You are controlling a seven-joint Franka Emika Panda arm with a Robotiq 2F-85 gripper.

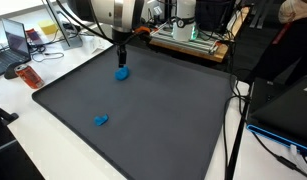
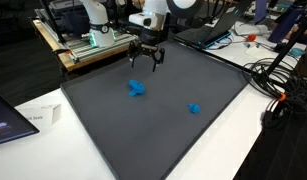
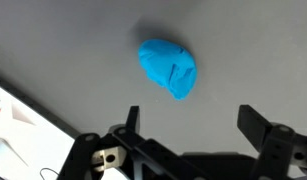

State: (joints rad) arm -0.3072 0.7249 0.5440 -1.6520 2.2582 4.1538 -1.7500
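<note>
Blue lump: a soft-looking, crumpled piece (image 3: 169, 67) is seen lying on the dark mat (image 1: 143, 120), just below the gripper (image 2: 146, 60) and not touched by it.
Gripper state: the jaws are held wide apart and nothing is held between them; both fingers are seen at the near edge of the wrist view, with the gap between them bare.
Step in hand: judged to be the approach, with the tool hovering above the lump before any grasp.
Next move: a straight descent is called for, so that the fingers come down on either side of the lump before being brought together; a slight shift seems needed, since in the wrist view the lump sits ahead of the finger gap rather than inside it.
Place of lump: near the tool, on the side of the mat toward the arm's base in both exterior views.
Second piece: a smaller blue bit (image 2: 194, 108) is seen well apart from the tool, farther out on the mat.
</note>
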